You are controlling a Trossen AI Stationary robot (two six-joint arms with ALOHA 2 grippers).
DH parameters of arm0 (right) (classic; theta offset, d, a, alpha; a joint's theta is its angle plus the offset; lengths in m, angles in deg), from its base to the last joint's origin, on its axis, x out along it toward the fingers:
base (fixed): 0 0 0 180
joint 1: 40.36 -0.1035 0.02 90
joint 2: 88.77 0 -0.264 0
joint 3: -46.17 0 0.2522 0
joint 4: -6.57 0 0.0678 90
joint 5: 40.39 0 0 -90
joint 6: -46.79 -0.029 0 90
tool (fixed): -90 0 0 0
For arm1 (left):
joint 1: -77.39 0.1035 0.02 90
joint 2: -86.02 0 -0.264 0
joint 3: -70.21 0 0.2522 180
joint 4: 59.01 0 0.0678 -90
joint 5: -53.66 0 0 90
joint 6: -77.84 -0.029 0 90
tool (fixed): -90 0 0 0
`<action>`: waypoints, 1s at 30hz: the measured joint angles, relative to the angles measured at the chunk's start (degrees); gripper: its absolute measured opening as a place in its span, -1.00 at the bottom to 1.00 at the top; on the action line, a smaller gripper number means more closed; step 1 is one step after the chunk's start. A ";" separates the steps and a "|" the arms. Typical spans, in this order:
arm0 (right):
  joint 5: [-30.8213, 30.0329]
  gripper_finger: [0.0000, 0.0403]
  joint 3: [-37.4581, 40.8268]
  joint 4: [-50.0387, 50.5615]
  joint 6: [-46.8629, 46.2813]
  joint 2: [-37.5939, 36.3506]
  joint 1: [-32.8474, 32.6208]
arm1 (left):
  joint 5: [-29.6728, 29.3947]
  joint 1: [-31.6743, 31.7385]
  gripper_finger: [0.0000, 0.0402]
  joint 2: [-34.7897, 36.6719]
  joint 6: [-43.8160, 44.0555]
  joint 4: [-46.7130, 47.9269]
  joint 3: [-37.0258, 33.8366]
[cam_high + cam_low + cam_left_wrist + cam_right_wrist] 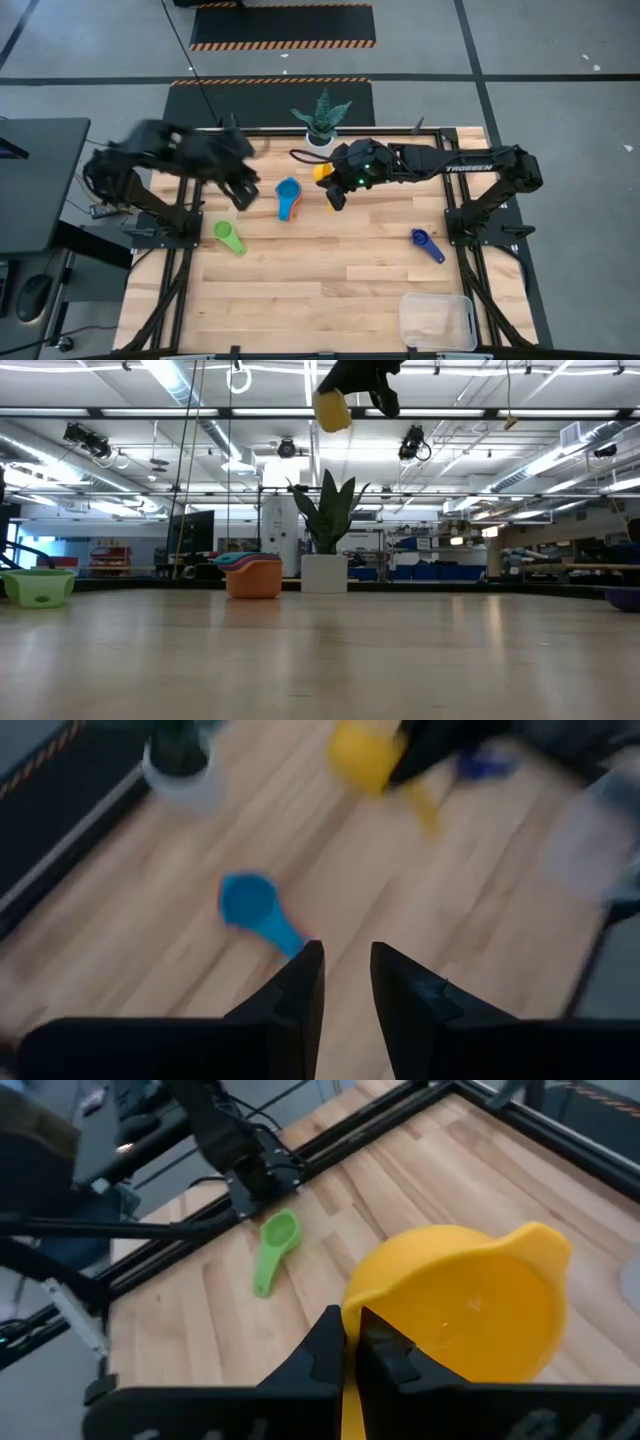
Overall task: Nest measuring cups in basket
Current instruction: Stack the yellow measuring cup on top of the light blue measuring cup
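Observation:
My right gripper (335,195) is up in the air near the far middle of the table, shut on the yellow cup (460,1310), which shows high above the table in the low view (332,408). My left gripper (347,960) hovers to the left of the blue cup (288,188), open by a narrow gap and empty. The blue cup sits nested in the orange cup (253,578), which stands on the table. The green cup (228,237) lies near the left edge and the navy cup (427,244) near the right. The clear basket (437,320) stands at the near right corner. My right gripper pinches the yellow cup's handle (350,1402) between its two fingers, close to where it joins the bowl. The handle runs back along the fingers (385,1348). The cup is lifted clear of the table, its bowl tilted beyond the fingertips.
A white plant pot (320,138) with a green plant stands at the far edge, just behind the right gripper. Black frame rails run along the table's left and right sides. Bare wood lies across the middle and near part of the table.

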 joint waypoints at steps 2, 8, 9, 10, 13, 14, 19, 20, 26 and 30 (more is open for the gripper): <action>1.09 -0.94 0.00 0.42 -0.05 -0.17 0.30 | -1.12 -0.94 -0.55 0.27 2.36 -0.66 -4.76; 3.97 -0.94 0.00 0.46 0.31 -0.20 1.14 | -7.17 -3.42 -0.55 1.93 8.99 -0.60 -17.20; 4.13 -0.94 0.00 0.46 0.68 -0.20 1.27 | -8.04 -3.65 -0.55 2.23 9.63 -1.20 -19.19; 4.13 -0.94 0.00 0.46 1.01 -0.20 1.37 | -8.87 -3.71 -0.55 2.61 9.74 -2.01 -21.03; 4.13 -0.94 0.00 0.46 1.46 -0.20 1.44 | -10.21 -3.56 -0.55 3.83 10.73 -3.30 -27.83; 4.15 -0.94 0.00 0.47 1.49 -0.20 1.43 | -10.66 -3.27 -0.55 4.00 11.23 -4.27 -30.18; 6.01 -0.94 0.00 0.42 3.74 -0.22 1.42 | -13.22 -1.48 -0.55 4.49 10.87 -11.30 -43.06; 6.29 -0.94 0.00 0.37 3.83 -0.27 1.42 | -13.38 -0.92 -0.55 4.38 10.80 -12.72 -45.70; 6.52 -0.94 0.04 -0.09 1.86 -2.40 1.42 | -12.99 4.81 -0.55 4.32 11.10 -26.60 -58.60; 6.01 -0.94 0.04 0.10 1.88 -4.33 1.31 | -13.00 9.31 -0.55 4.36 6.52 -36.88 -64.20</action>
